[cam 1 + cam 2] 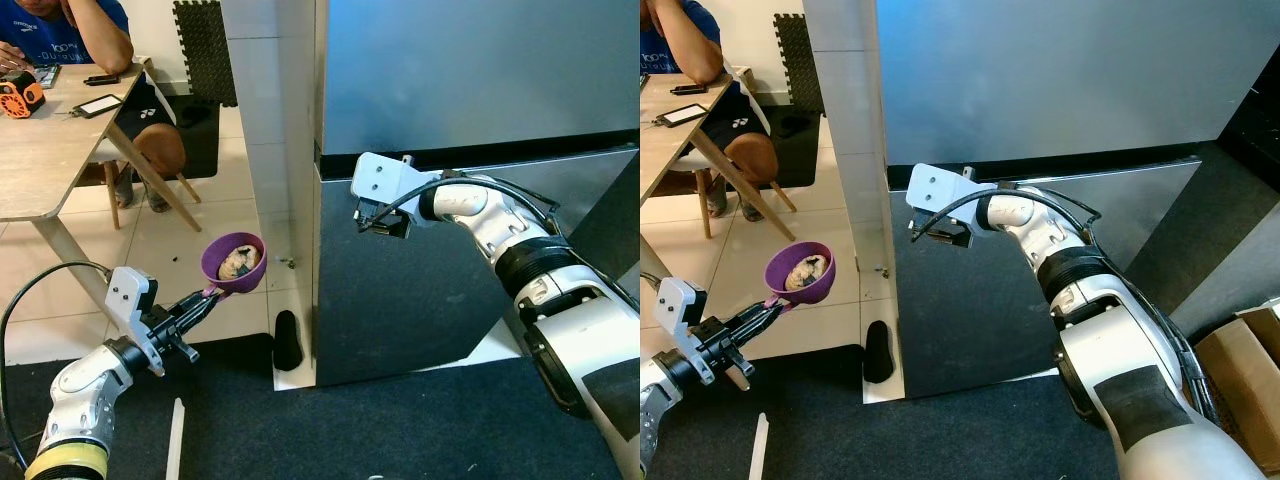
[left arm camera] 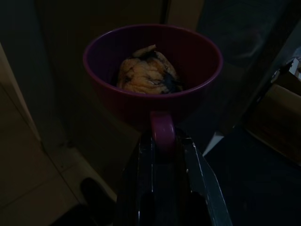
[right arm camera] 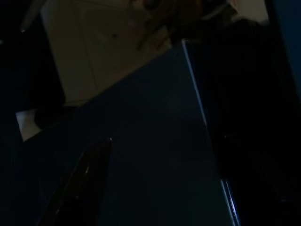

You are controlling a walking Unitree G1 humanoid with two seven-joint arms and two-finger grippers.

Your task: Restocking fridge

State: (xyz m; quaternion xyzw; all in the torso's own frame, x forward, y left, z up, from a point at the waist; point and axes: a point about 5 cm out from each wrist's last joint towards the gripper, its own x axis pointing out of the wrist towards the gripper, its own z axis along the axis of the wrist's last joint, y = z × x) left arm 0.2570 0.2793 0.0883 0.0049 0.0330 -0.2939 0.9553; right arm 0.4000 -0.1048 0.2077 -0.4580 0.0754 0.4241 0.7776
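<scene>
Holding a purple cup [image 1: 235,262] of food by its handle, left gripper [image 1: 205,300] pinches it beside the closed fridge [image 1: 450,200]. Right gripper [image 1: 378,222] at the door seam, fingers can't tell. Nothing stocked yet.

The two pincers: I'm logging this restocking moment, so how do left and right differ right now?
The left pincer is shut on the handle of a purple cup with food inside, held low beside the fridge. The right pincer carries nothing and reaches up to the fridge's door seam. Both have black fingers.
</scene>
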